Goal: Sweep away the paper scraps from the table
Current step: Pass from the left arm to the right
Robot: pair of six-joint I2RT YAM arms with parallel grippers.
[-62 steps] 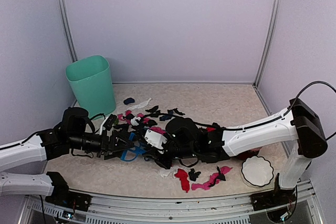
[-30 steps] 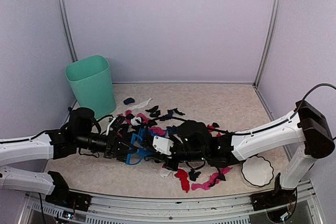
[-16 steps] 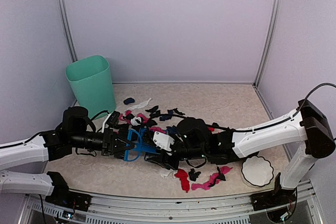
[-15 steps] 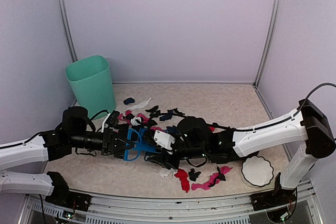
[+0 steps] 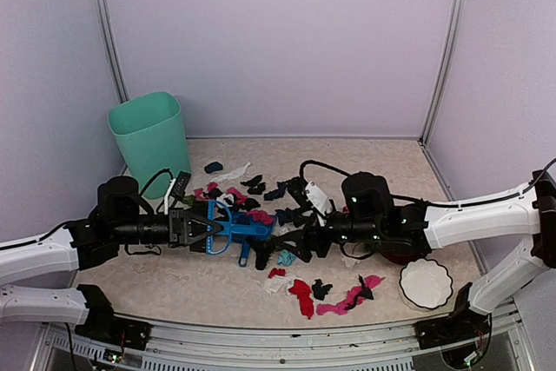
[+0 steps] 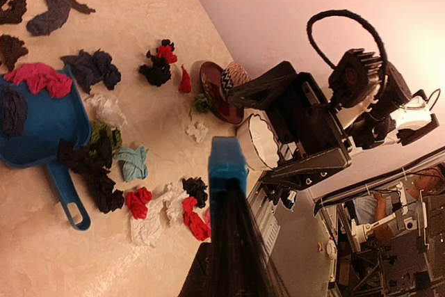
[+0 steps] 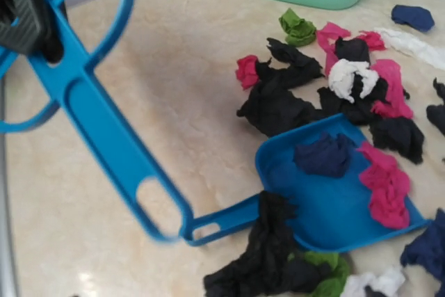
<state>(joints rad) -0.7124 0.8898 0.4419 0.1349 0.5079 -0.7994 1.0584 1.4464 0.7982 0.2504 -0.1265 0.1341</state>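
Paper scraps (image 5: pixel 261 193) lie crumpled in a heap on the table (image 5: pixel 365 167), with more red and pink ones (image 5: pixel 304 297) near the front edge. The blue dustpan (image 5: pixel 248 230) rests flat on the table with navy and pink scraps (image 7: pixel 323 154) inside it and its handle (image 7: pixel 222 220) free. My left gripper (image 5: pixel 198 232) is shut on the blue brush (image 7: pixel 90 116), which points toward the pan. Just right of the pan, my right gripper (image 5: pixel 294 248) is open, its fingers (image 6: pixel 306 161) spread with nothing between them.
A mint-green bin (image 5: pixel 152 141) stands at the back left. A white scalloped bowl (image 5: pixel 426 284) sits front right, and a red-patterned bowl (image 6: pixel 212 88) lies behind the right arm. Walls and metal frame posts enclose the table.
My right gripper has opened, let go of the brush and drawn back to the right. The pan lies on the table. The left gripper has shut on the brush.
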